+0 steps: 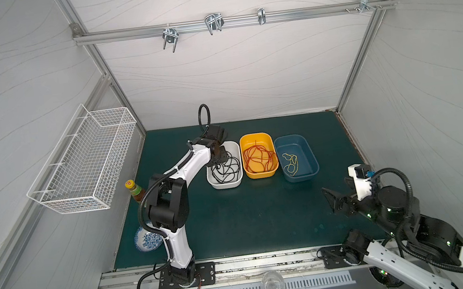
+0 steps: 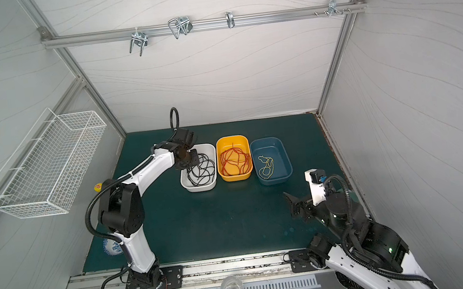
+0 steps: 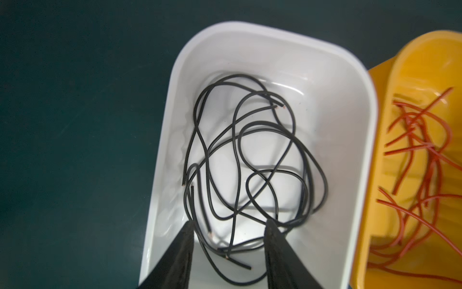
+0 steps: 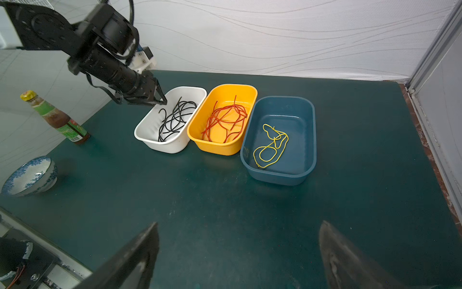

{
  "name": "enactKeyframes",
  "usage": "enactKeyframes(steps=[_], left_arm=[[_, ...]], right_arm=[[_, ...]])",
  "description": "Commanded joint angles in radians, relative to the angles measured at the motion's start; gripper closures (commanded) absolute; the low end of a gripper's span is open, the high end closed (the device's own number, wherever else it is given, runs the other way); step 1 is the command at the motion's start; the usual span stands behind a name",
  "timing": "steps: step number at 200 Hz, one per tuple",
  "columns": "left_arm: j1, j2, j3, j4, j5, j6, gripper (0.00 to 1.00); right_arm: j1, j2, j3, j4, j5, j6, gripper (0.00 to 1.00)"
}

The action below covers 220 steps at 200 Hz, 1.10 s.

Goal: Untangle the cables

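Over the white tub (image 3: 337, 75), the left claw (image 3: 230, 222) hangs parted, gripping nothing, black cables (image 4: 175, 118) loose below. Red cables (image 4: 225, 120) sit in the yellow tub (image 4: 217, 147), the pale yellow cable (image 4: 271, 147) in the blue tub (image 4: 280, 175). Right claw (image 4: 238, 225) gapes wide, empty.

Left arm (image 1: 185, 168) stretched forward, left tool (image 3: 230, 224) half parted; right arm (image 1: 391, 201) folded low, right tool (image 4: 240, 223) spread wide

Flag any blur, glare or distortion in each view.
Left wrist view: black cables sharp, red cables slightly softer, bright glare on the floor of the white bin. Right wrist view: right gripper close and out of focus, yellow cable crisp. Both top views: evenly lit, only faint shadows on the green mat.
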Motion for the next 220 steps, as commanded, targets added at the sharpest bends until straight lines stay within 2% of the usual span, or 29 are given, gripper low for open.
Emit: enactKeyframes(steps=[1, 56, 74, 98, 107, 115, 125, 133, 138, 183, 220], left_arm=[[0.006, -0.055, 0.056, -0.047, 0.011, -0.013, 0.49], [0.005, -0.24, 0.017, -0.059, 0.026, -0.005, 0.37], [0.005, -0.36, -0.076, 0.009, 0.018, 0.019, 0.33], [0.005, -0.556, -0.243, 0.14, -0.023, 0.062, 0.21], [0.004, -0.627, -0.301, 0.181, -0.037, 0.08, 0.2], [0.004, -0.685, -0.345, 0.203, -0.055, 0.096, 0.16], [0.004, -0.751, -0.392, 0.217, -0.077, 0.115, 0.07], [0.005, -0.803, -0.432, 0.228, -0.095, 0.127, 0.05], [0.004, -0.832, -0.453, 0.228, -0.114, 0.13, 0.01], [0.004, -1.028, -0.644, 0.236, -0.189, 0.14, 0.0], [0.004, -1.104, -0.817, 0.322, -0.154, 0.184, 0.0]], right_arm=[[0.0, 0.01, -0.001, 0.01, 0.01, -0.014, 0.01], [0.0, 0.042, 0.009, -0.004, 0.006, -0.006, 0.01], [0.0, 0.045, 0.013, -0.006, 0.0, -0.003, 0.01], [-0.006, 0.067, 0.028, -0.012, 0.062, 0.019, 0.01], [-0.008, 0.078, 0.036, -0.008, 0.074, 0.034, 0.01], [-0.008, 0.088, 0.037, -0.003, 0.084, 0.06, 0.01], [-0.009, 0.103, 0.021, 0.017, 0.094, 0.108, 0.01], [-0.009, 0.117, -0.009, 0.051, 0.096, 0.13, 0.01], [-0.008, 0.13, -0.026, 0.081, 0.096, 0.127, 0.01], [-0.009, 0.281, -0.125, 0.315, 0.148, 0.02, 0.01], [-0.047, 0.34, -0.244, 0.596, 0.311, -0.111, 0.01]])
